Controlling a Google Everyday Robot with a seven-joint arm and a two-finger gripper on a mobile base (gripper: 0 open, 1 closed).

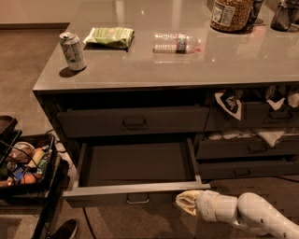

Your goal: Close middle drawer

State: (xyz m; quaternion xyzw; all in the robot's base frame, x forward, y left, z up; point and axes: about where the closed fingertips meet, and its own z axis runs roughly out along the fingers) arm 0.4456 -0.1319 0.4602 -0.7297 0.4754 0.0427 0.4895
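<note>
The middle drawer is pulled far out of the dark grey cabinet under the counter. Its inside looks empty, and its front carries a small centred loop handle. My gripper is low at the bottom right, just off the right end of the drawer front and a little below its top edge. Its cream fingers are pressed together and hold nothing. The white arm runs off to the lower right.
The closed top drawer is above the open one. Right-hand drawers stand ajar with cloths and papers hanging out. A soda can, green packet, water bottle and jar are on the counter. A full basket stands left.
</note>
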